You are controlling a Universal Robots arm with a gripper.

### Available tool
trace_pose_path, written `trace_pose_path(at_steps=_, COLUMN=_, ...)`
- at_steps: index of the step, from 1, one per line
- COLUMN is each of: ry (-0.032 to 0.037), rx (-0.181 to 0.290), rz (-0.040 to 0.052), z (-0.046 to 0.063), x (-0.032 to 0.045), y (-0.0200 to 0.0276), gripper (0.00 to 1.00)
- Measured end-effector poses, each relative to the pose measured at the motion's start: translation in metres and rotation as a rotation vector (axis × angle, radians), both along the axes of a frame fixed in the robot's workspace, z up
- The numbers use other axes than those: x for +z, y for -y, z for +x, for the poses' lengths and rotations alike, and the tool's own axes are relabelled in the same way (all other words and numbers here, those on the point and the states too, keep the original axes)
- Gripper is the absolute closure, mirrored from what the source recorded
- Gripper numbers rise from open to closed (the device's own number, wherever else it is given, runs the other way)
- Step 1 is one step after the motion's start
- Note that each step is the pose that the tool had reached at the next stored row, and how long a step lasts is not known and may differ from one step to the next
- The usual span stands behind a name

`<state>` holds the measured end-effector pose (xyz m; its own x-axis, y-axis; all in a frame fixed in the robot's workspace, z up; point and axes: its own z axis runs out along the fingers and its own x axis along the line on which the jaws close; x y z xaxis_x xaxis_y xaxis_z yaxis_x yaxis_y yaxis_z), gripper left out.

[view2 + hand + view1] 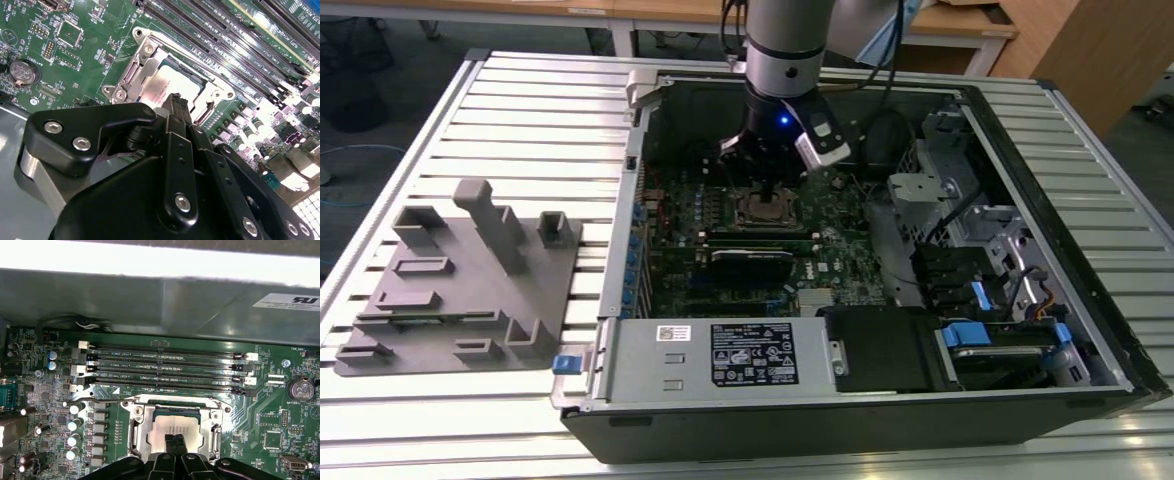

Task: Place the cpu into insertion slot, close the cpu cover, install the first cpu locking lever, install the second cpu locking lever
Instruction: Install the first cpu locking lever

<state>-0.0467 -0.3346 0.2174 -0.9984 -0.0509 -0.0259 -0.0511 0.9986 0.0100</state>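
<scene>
The gripper [765, 193] hangs from the arm inside the open computer case [620, 250], low over the insertion slot [747, 213] in the far half of the green motherboard [847, 260]; its two black fingers [169, 446] are pressed together and pinch nothing; in both wrist views the tips sit over the cpu [175, 426], close to one edge of its silver top, though whether they touch it cannot be told.

The cpu lies flat in the slot; the cpu cover [139, 432] lies down around it, its frame bordering all the sides that show, with the metal top showing through the cut-out; a thin metal lever [100, 400] runs along the cover's edge.

Room around the socket is narrow; the four long memory slots [165, 365] run just beside one edge of the frame, and a row of upright capacitors [75, 425] stands near another; a coin battery [301, 388] sits well apart.

In the exterior view the case's far wall [801, 82] rises close behind the arm; the drive cage [987, 250] fills the exterior view's right; the power supply [720, 355] closes off the near side; a black card [750, 262] stands between it and the socket. Above the socket the case is open.

The case rests on a slatted table [520, 100]; a grey fixture [454, 280] sits to the exterior view's left, apart from the case.
</scene>
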Motion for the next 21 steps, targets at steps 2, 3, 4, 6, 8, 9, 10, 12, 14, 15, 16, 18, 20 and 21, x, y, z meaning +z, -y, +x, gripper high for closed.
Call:
trace_pose_path(at_steps=2, ry=0.0001, rx=0.0, rz=0.0001, z=0.0, x=0.0014, y=0.0, gripper=0.9)
trace_pose_path(at_steps=3, ry=0.0002, rx=0.0, rz=0.0002, z=0.0, x=0.0026, y=0.0, gripper=0.9)
trace_pose_path(at_steps=4, ry=0.0002, rx=0.0, rz=0.0001, z=0.0, x=0.0038, y=0.0, gripper=0.9)
trace_pose_path(at_steps=6, ry=0.0002, rx=0.0, rz=0.0003, z=0.0, x=0.0068, y=0.0, gripper=0.9)
trace_pose_path(at_steps=8, ry=0.0001, rx=0.0, rz=0.0001, z=0.0, x=0.0099, y=0.0, gripper=0.9)
trace_pose_path(at_steps=9, ry=0.0001, rx=0.0, rz=0.0001, z=0.0, x=0.011, y=0.0, gripper=0.9)
trace_pose_path(at_steps=10, ry=0.0001, rx=0.0, rz=0.0001, z=0.0, x=0.0117, y=0.0, gripper=0.9)
trace_pose_path(at_steps=12, ry=0.0003, rx=0.0, rz=0.0005, z=0.0, x=0.0122, y=0.0, gripper=0.9)
trace_pose_path(at_steps=14, ry=0.0002, rx=0.0, rz=0.0002, z=0.0, x=0.0199, y=0.0, gripper=0.9)
trace_pose_path(at_steps=15, ry=0.0002, rx=0.0, rz=0.0003, z=0.0, x=0.0199, y=0.0, gripper=0.9)
trace_pose_path(at_steps=16, ry=0.0002, rx=0.0, rz=0.0002, z=0.0, x=0.02, y=0.0, gripper=0.9)
trace_pose_path(at_steps=18, ry=0.0002, rx=0.0, rz=0.0002, z=0.0, x=0.02, y=0.0, gripper=0.9)
trace_pose_path(at_steps=20, ry=0.0001, rx=0.0, rz=0.0002, z=0.0, x=0.0201, y=0.0, gripper=0.9)
trace_pose_path(at_steps=21, ry=0.0001, rx=0.0, rz=0.0001, z=0.0, x=0.0202, y=0.0, gripper=0.9)
